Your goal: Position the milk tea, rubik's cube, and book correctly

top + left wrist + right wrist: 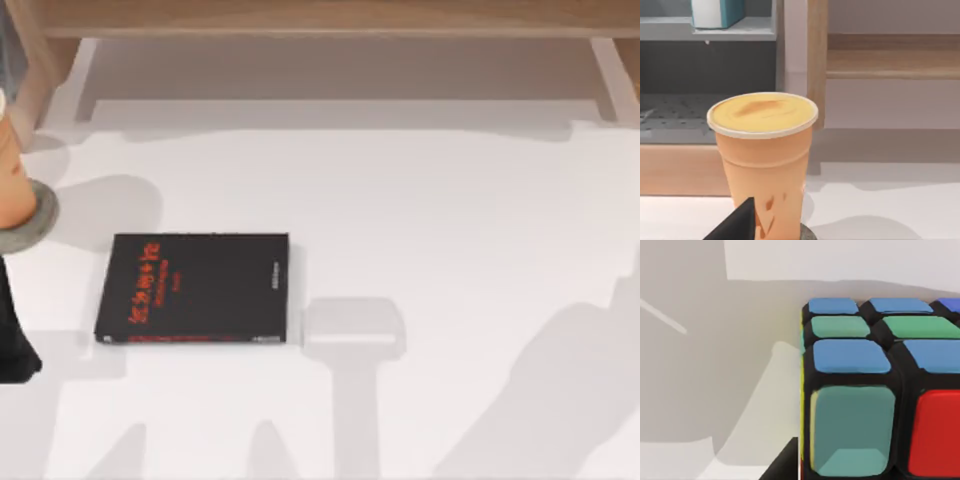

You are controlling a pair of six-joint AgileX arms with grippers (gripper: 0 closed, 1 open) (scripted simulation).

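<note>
Milk tea (763, 160) sits on the grey coaster (28, 222) at the table's (450, 250) left edge, right by my left arm; can't tell either gripper's finger state.

The tall tapering cup of orange-brown milk tea (12, 170) stands upright at the far left edge of the top view, in the upper half of the frame, on a flat round grey coaster (28, 222). In the left wrist view the cup (765, 165) shows a paler yellow top inside a cream rim, with darker flecks low in the drink.

The rubik's cube (880, 390), black-framed with rounded stickers, occupies the right side of the right wrist view; blue, green, teal, red and yellow stickers are visible.

A light-blue rectangular book (717, 12) stands on a grey shelf at the upper left of the left wrist view.
</note>
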